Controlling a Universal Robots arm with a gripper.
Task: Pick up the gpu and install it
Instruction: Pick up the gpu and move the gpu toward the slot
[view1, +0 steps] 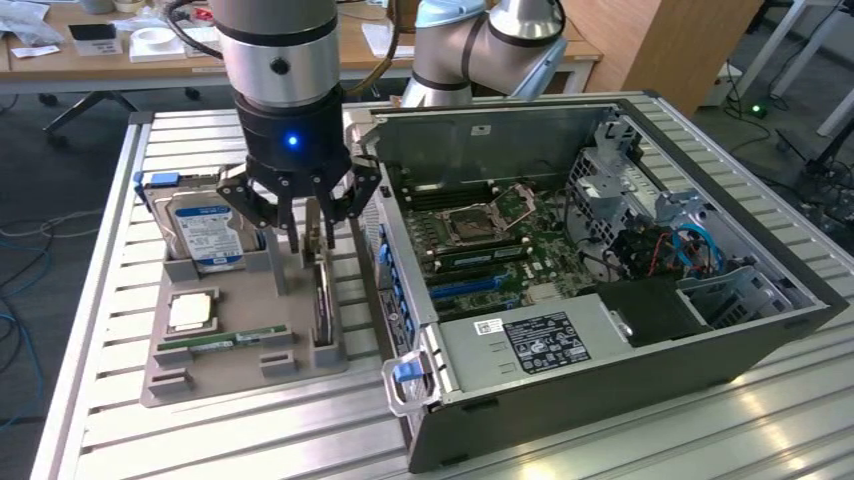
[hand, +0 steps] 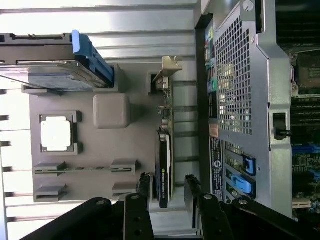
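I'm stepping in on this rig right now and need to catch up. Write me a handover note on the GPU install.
Tool: open, low over the gpu, one finger on each side of the card, not gripping it.
Gpu: standing on edge in its slot in the grey tray, beside the open computer case.
Done: tool lined up over the card.
Left: the card is not yet gripped, lifted or installed in the case.

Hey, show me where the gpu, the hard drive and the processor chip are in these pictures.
gpu (hand: 163, 175): wrist view, on the card's dark cover.
hard drive (view1: 207, 238): exterior view, on its blue-white label.
processor chip (hand: 56, 134): wrist view, on the middle of its silvery lid.
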